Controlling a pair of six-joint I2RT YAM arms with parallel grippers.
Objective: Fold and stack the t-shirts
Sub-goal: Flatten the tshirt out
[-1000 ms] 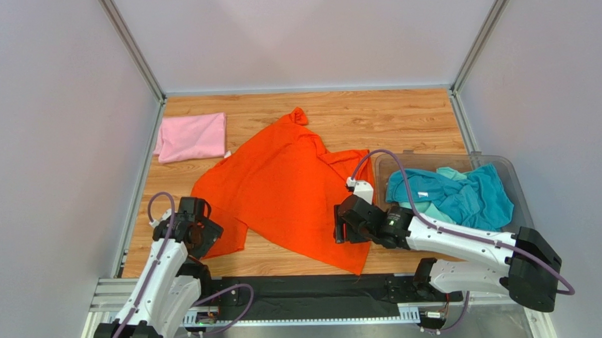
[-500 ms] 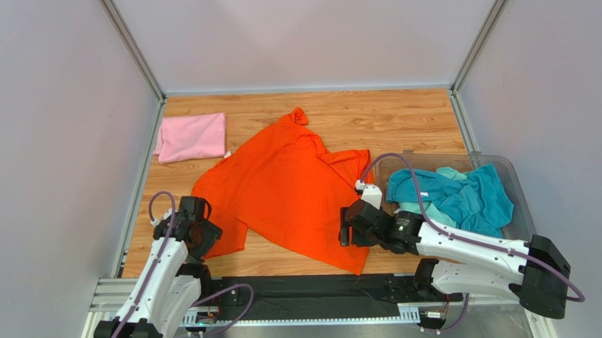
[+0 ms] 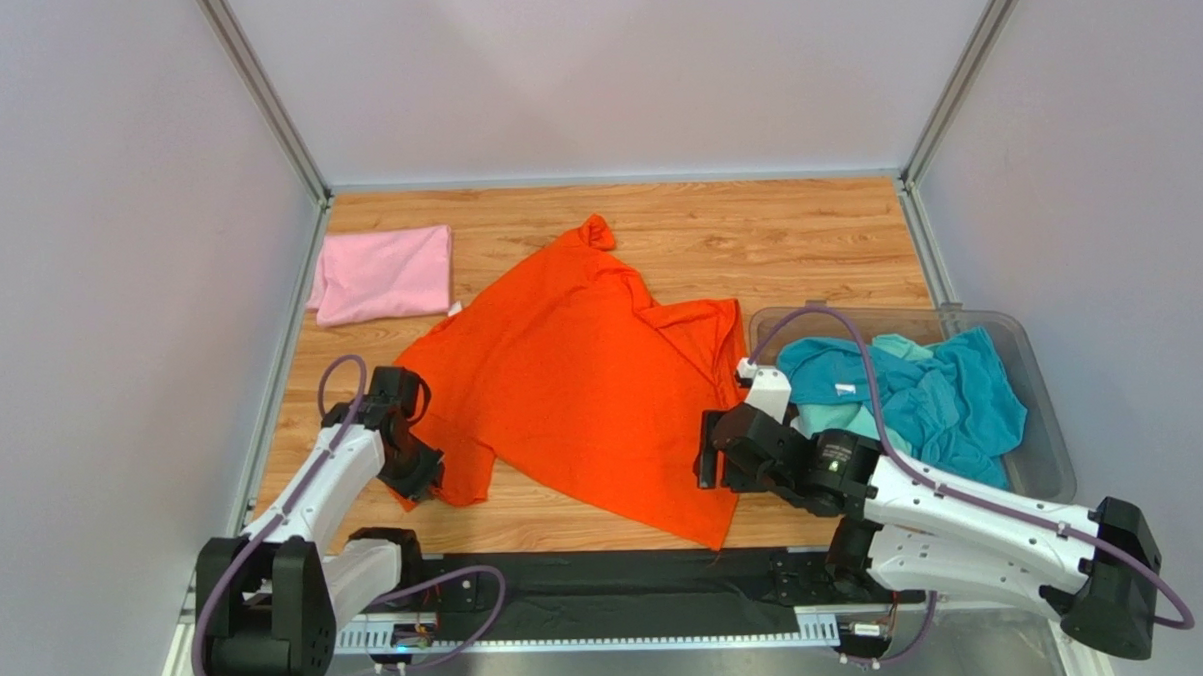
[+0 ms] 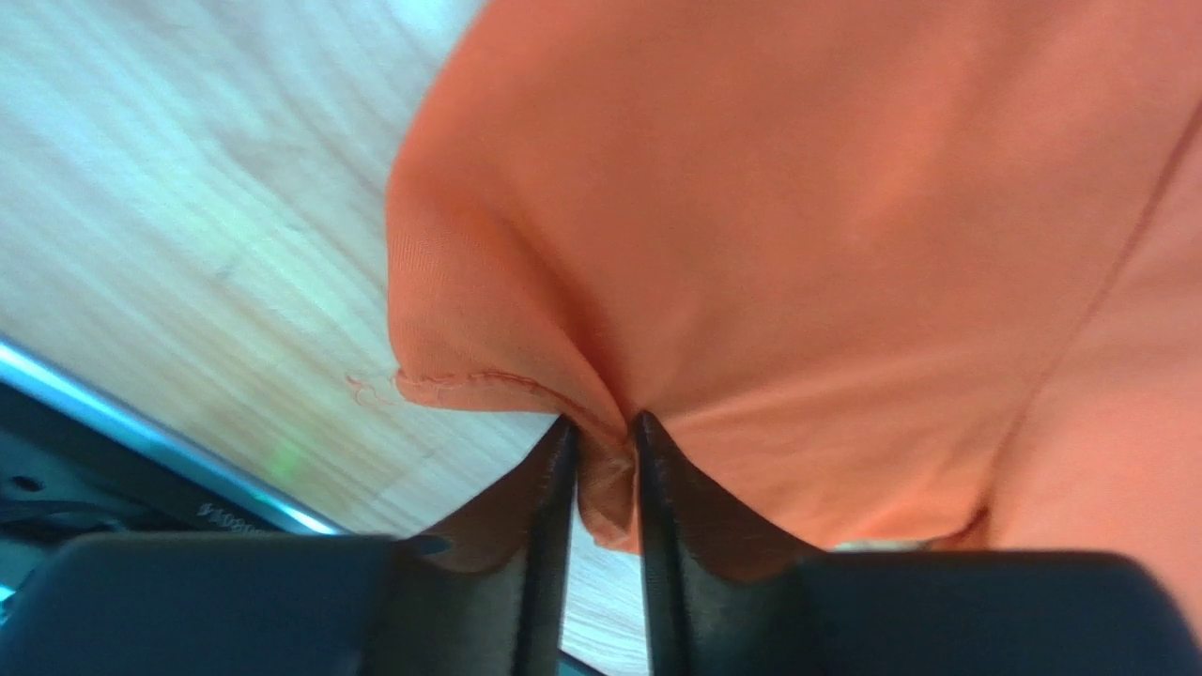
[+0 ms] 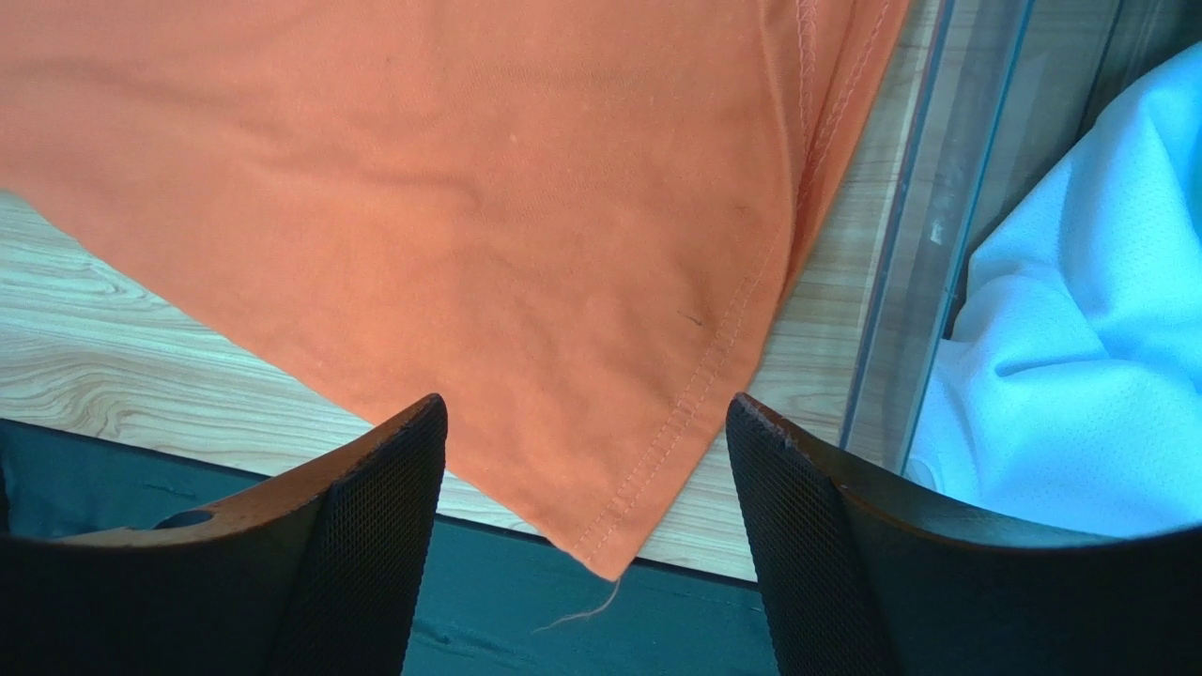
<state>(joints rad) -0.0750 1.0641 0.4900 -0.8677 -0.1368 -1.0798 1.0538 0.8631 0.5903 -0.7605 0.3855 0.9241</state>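
While the left pincer (image 4: 604,431) pinches the orange t-shirt (image 3: 579,384), the right pincer (image 5: 581,409) hovers agape.

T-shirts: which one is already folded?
The pink t-shirt, a neat rectangle at the far left. The orange t-shirt lies spread out; the teal ones sit crumpled in the bin.

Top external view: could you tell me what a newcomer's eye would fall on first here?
The bright orange t-shirt sprawls rumpled across the middle of the wooden table. The left claw is pinched shut on its near-left edge, while the right claw hangs open over its near-right corner. A folded pink t-shirt lies at the far left, and teal t-shirts fill the clear bin at the right.
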